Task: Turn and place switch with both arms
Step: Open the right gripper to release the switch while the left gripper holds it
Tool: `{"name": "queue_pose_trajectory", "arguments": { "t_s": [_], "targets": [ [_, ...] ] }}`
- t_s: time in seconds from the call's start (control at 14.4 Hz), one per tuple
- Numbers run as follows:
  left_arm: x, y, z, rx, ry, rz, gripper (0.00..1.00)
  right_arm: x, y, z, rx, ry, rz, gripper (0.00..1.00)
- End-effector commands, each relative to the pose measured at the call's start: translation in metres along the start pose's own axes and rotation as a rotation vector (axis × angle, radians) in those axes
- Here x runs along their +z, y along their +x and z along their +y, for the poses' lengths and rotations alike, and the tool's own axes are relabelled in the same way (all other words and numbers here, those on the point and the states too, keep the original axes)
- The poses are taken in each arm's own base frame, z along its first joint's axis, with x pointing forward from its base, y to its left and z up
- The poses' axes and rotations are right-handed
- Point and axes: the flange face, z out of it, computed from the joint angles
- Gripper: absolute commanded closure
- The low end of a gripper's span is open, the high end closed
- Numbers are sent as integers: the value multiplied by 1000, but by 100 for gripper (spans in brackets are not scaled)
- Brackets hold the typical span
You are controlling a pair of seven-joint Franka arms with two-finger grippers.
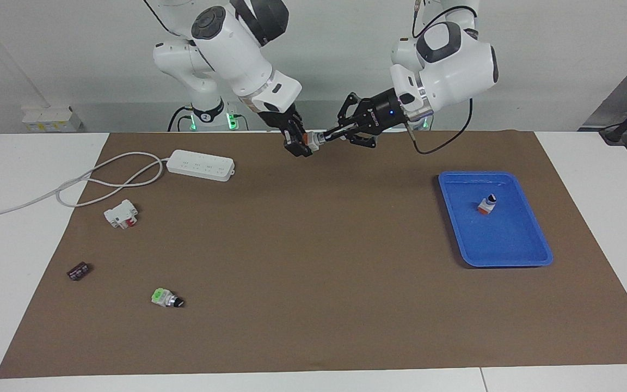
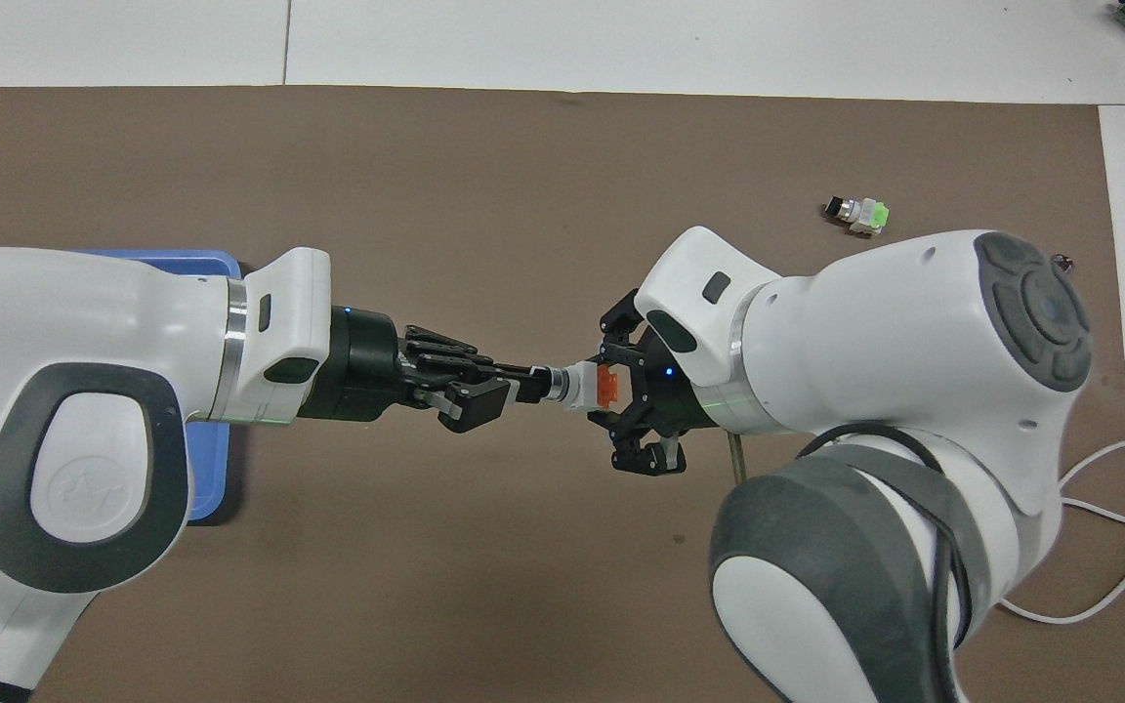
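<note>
Switch (image 2: pixel 587 384), orange square end, silvery-white middle, black knob tip, hangs in mid-air over the brown mat (image 1: pixel 313 305) near the robots' edge, w/ right gripper (image 2: pixel 611 386) pinched on the orange end & left gripper (image 2: pixel 531 383) pinched on the knob tip. Facing view alone shows the white power strip (image 1: pixel 200 164), white-and-red breaker block (image 1: pixel 121 213) & a 2nd orange-ended switch (image 1: pixel 486 204) in the blue tray (image 1: pixel 509 256); overhead view shows the orange end clearly. Count: 2 arms, 2 orange switches, 1 green-ended switch (image 1: pixel 166 298), 1 tray, 1 small dark block (image 1: pixel 78 270).
</note>
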Motion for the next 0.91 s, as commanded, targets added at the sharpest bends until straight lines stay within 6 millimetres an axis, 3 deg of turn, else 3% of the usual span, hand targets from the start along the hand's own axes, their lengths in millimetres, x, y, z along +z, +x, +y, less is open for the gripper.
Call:
{"name": "queue_pose_trajectory", "arguments": {
  "t_s": [0.0,0.49,0.56,0.63,0.84],
  "targets": [
    [-32,9,-17,1,60,42,100,0,-19,-4,18,34,-33,100],
    [-28,11,-15,-22,67,51,100,0,-20,-4,19,34,-33,100],
    [-28,11,-15,-20,67,51,100,0,-20,-4,29,33,-34,81],
    [-28,11,-15,-17,67,51,100,0,-19,-4,40,33,-36,1],
    [-28,11,-15,-19,67,51,100,0,-18,-4,54,31,-36,0]
  ]
}}
